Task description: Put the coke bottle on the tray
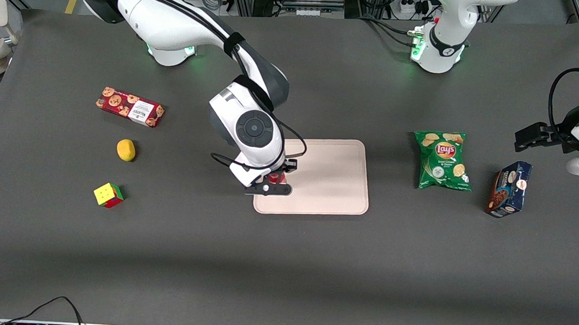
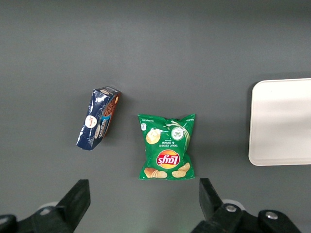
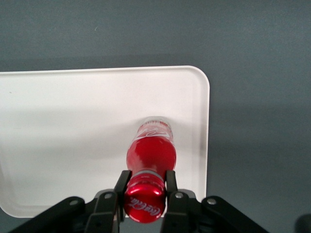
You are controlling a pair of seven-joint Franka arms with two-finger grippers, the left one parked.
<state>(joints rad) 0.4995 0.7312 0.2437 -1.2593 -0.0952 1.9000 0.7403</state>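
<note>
The coke bottle (image 3: 150, 155) stands upright with its clear base over the beige-pink tray (image 3: 63, 126), near the tray's rim; whether the base touches cannot be told. Its red cap sits between my gripper's (image 3: 145, 187) two black fingers, which are shut on the bottle's neck. In the front view my gripper (image 1: 274, 180) hangs over the tray's (image 1: 333, 184) edge toward the working arm's end, and only a sliver of the red bottle (image 1: 278, 177) shows under the wrist.
Toward the working arm's end lie a red cookie box (image 1: 130, 106), a yellow lemon (image 1: 125, 150) and a Rubik's cube (image 1: 108, 195). Toward the parked arm's end lie a green Lay's bag (image 1: 443, 159) and a dark blue snack box (image 1: 509, 189).
</note>
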